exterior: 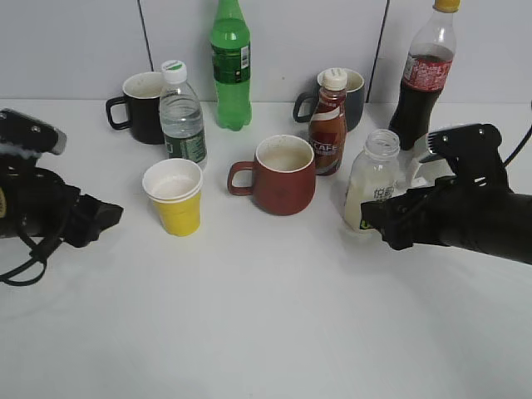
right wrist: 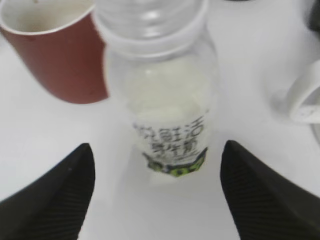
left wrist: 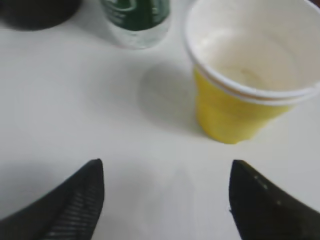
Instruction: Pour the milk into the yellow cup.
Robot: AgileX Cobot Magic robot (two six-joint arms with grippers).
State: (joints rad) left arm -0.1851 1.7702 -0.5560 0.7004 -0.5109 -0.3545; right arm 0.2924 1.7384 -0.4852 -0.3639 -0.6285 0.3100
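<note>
White worktop carries everything here, and the dark red mug at its middle serves as the landmark. Nearest the camera, the right gripper sits low, off to the right of the mug, its two black fingers spread wide apart and holding nothing; the milk bottle stands upright just ahead of the gap between them, uncapped, its creamy white contents filling the lower body behind a label of dark characters over a green-black band. That bottle is just right of the mug, near it but not touching. Well to the left of the mug, the left gripper also rests low with its fingers parted and empty, pointing toward the yellow cup. The cup stands upright to the left of the mug, near its handle, white inside.

Behind the mug and slightly right is a brown coffee bottle, close to the mug's rim. Behind and left stands a clear water bottle with a white cap, then a black mug. Farthest back are a green soda bottle, a dark blue-grey mug and, far right, a cola bottle.
</note>
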